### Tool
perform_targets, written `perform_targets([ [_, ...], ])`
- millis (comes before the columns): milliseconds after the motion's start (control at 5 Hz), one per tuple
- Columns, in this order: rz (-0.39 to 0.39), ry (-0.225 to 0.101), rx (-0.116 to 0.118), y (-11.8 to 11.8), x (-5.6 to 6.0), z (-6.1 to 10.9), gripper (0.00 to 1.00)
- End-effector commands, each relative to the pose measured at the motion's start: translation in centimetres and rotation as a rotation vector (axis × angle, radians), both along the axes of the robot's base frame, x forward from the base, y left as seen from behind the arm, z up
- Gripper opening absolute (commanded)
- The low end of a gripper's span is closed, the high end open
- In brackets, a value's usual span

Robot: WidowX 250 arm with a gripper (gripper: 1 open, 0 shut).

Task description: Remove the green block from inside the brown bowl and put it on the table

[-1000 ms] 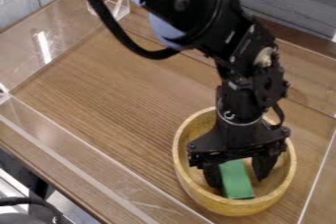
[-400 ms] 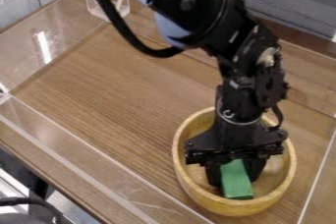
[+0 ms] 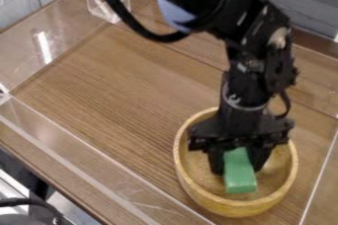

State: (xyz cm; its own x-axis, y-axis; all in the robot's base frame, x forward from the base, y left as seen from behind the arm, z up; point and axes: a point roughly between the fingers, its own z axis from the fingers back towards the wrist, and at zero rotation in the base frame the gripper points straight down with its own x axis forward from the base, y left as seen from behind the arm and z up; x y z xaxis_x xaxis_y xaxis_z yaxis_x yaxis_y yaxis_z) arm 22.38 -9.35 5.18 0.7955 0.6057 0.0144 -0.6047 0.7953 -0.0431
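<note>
Green block (image 3: 239, 176) on the desk is what we are after, and we judge the task to be at its early-to-middle stage: the grasp looks made, the removal and the placing remain.

Largest first, we see the wood-grain desk (image 3: 119, 96), the surface where the block must finally rest; nothing of that last step is done. Our black robot arm (image 3: 215, 17) comes in from about twelve o'clock and reaches down over the tan wooden bowl (image 3: 184, 175), which sits toward five o'clock in our view. The bowl needs no moving, as we read it.

Next comes the pincer (image 3: 235, 152), inside the bowl's outline, its fingers together and, as far as we can judge, clamped on the block's upper end. The block is within the bowl's outline, its free end pointing toward six o'clock. We cannot tell whether it touches the bowl's floor. What is left for us is to raise it over the rim, carry it outside, lower it and let go.
</note>
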Motion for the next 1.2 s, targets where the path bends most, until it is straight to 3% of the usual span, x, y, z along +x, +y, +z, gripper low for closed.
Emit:
perform_targets([
  [0,-0.012,-0.072,-0.01,0.1,1.4,4.0,0.0],
  [200,-0.009,-0.073,-0.025,0.2,1.1,3.6,0.0],
  [800,-0.009,-0.051,-0.043,0.2,0.7,2.8,0.0],
  [1000,-0.008,-0.045,-0.044,0.2,0.7,2.7,1.0],
])
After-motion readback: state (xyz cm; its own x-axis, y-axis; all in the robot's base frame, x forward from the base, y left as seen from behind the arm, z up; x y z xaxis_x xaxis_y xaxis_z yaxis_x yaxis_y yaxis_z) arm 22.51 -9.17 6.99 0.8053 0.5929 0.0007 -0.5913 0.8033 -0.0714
